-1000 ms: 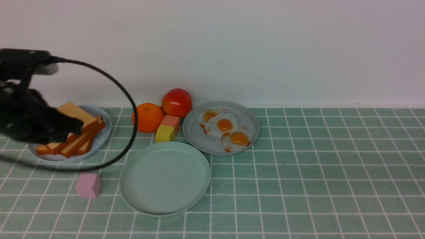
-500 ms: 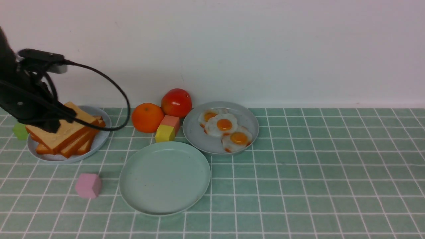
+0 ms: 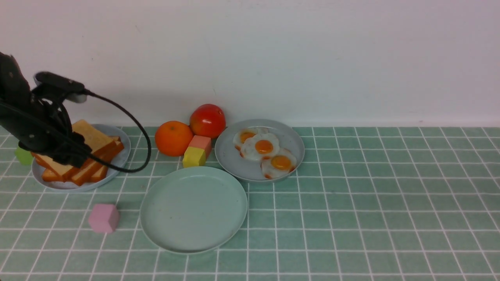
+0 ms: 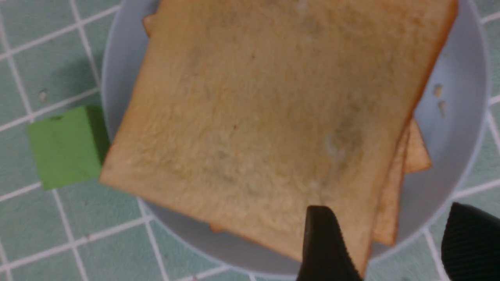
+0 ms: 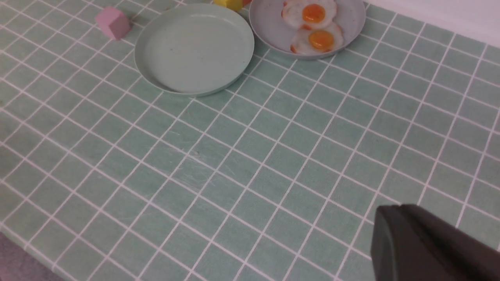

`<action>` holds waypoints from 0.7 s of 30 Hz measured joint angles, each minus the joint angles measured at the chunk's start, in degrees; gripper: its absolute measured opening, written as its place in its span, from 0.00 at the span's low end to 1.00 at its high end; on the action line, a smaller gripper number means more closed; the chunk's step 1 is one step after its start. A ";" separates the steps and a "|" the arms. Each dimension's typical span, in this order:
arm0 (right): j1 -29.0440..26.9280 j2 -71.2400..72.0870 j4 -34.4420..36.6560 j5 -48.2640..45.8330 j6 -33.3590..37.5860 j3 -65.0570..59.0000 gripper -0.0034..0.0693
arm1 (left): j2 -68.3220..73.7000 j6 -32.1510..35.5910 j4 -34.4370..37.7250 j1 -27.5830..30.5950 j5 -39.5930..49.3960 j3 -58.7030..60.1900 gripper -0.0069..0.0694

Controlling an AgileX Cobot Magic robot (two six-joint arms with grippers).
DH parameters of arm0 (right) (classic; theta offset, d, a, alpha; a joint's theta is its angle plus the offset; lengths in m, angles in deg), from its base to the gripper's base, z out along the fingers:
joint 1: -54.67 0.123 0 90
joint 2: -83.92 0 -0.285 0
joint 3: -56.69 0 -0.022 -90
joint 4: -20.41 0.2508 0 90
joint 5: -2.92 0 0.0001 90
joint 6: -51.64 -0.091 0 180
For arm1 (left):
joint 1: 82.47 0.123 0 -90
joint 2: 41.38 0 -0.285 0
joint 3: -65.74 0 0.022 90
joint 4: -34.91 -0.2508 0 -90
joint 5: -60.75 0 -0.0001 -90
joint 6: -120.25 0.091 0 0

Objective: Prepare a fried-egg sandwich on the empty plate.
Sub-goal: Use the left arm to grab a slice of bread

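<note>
The left tool (image 4: 386, 222) stands open, its jaws straddling one crust edge of the top toast slice (image 4: 265, 117) just beneath it. The slice is probably light and stiff; pinch it at that edge. The empty plate (image 3: 193, 208) lies to the tool's right. The right tool (image 5: 422, 242) is closed and holds nothing.

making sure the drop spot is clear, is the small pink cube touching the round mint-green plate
Apart. The front view shows bare green tile between the small pink cube and the round mint-green plate.
</note>
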 joint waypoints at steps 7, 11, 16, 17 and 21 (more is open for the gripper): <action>0.00 0.00 2.07 -0.14 0.00 0.00 0.07 | 3.28 0.33 -1.32 0.00 -2.91 -0.20 0.61; 0.00 0.00 2.75 -0.14 0.00 0.00 0.07 | 3.78 0.33 -3.15 0.00 -3.23 -0.45 0.52; 0.00 0.00 2.91 -0.08 0.00 0.00 0.08 | 3.78 0.33 -4.47 -0.04 -3.28 -0.49 0.26; 0.00 0.00 2.91 -0.08 0.00 0.00 0.08 | 3.78 0.33 -4.66 -0.11 -3.28 -0.49 0.22; 0.00 0.00 2.91 -0.08 0.00 0.00 0.08 | 3.10 0.01 -5.87 -0.75 -2.42 -0.60 0.12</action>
